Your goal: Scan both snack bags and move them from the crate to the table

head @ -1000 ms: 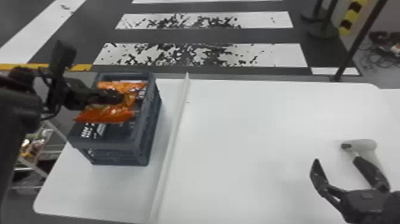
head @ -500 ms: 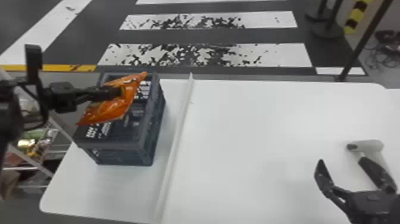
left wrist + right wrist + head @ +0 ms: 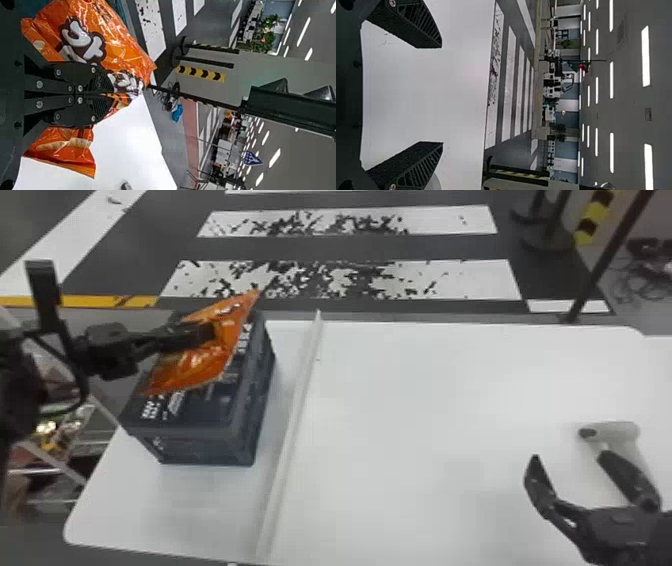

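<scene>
- The crate stands on the left part of the white table.
- Over the crate's open top, the left gripper has its jaws closed on an orange snack bag, which hangs tilted.
- Just right of the crate, a pale raised strip runs across the tabletop.
- Well right of the crate, the right gripper has its jaws wide apart, near a pale scanner.
- Beyond the crate, worn white stripes cross the dark floor.
- Left of the crate, beside the table, is a shelf with goods.
</scene>
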